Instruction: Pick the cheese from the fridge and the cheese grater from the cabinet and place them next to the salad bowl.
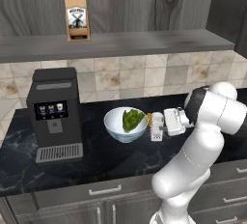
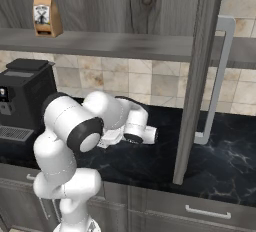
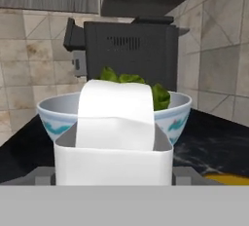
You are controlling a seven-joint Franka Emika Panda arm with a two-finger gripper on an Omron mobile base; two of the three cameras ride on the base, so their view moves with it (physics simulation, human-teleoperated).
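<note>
The salad bowl (image 1: 118, 126), white with green leaves, sits on the dark counter; in the hand view the salad bowl (image 3: 177, 110) is just behind the grater. The cheese grater (image 1: 156, 132) stands upright right of the bowl, and the cheese grater (image 3: 114, 122) takes up the middle of the hand view. My gripper (image 1: 161, 127) reaches in from the right with a finger against each side of it, gripper (image 3: 113, 176) shut on it. The cheese (image 1: 149, 118), a small yellow chunk, lies between bowl and grater, and the cheese (image 3: 226, 177) is low on the right. The cabinet (image 1: 144, 42) shelf runs above.
A black coffee machine (image 1: 54, 114) stands left of the bowl. A brown paper bag (image 1: 77, 18) is on the cabinet shelf. In the right base view an open cabinet door (image 2: 197, 76) with a bar handle (image 2: 220, 76) hangs over the counter right of the arm. Drawer fronts (image 1: 103, 191) line the counter's front.
</note>
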